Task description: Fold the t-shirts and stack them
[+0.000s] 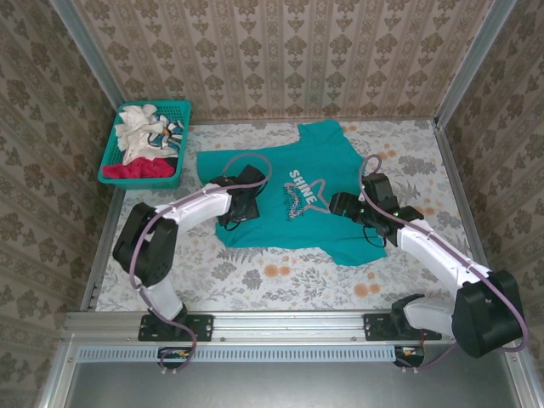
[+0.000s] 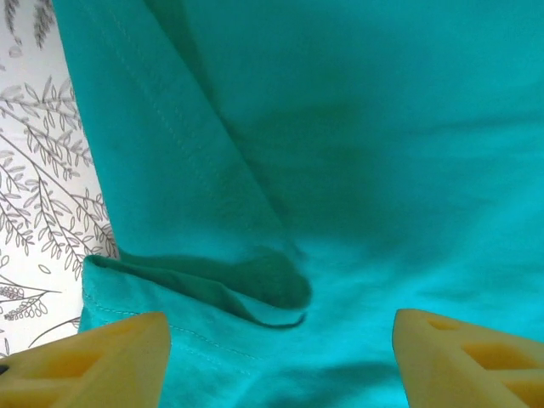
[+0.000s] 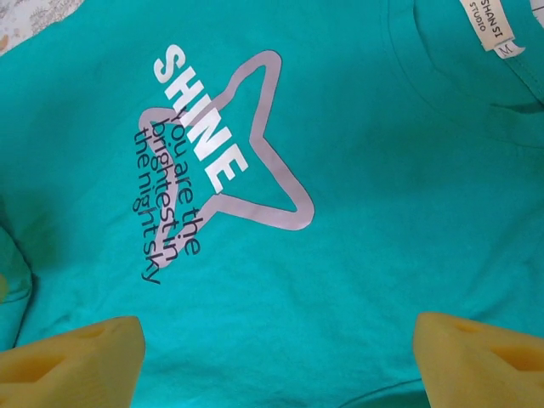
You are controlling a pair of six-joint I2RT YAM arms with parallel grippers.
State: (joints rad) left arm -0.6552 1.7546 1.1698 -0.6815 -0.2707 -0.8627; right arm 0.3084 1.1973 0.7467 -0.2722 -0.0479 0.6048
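Floral-print surface [image 1: 255, 276], patterned walls around. We see teal t-shirt [image 1: 289, 200] spread mid-surface, print up, "SHINE" lettering [image 3: 200, 119] on chest. Left arm [image 1: 191, 211] over shirt's left part: jaws wide apart above small cloth fold [image 2: 255, 289], gripping nothing. Right arm [image 1: 433, 246] at shirt's right part: jaws also wide, empty, above print. Red t-shirt [image 1: 136, 170] and white t-shirt [image 1: 140, 127] heaped in teal mesh basket [image 1: 141, 181], far-left corner.
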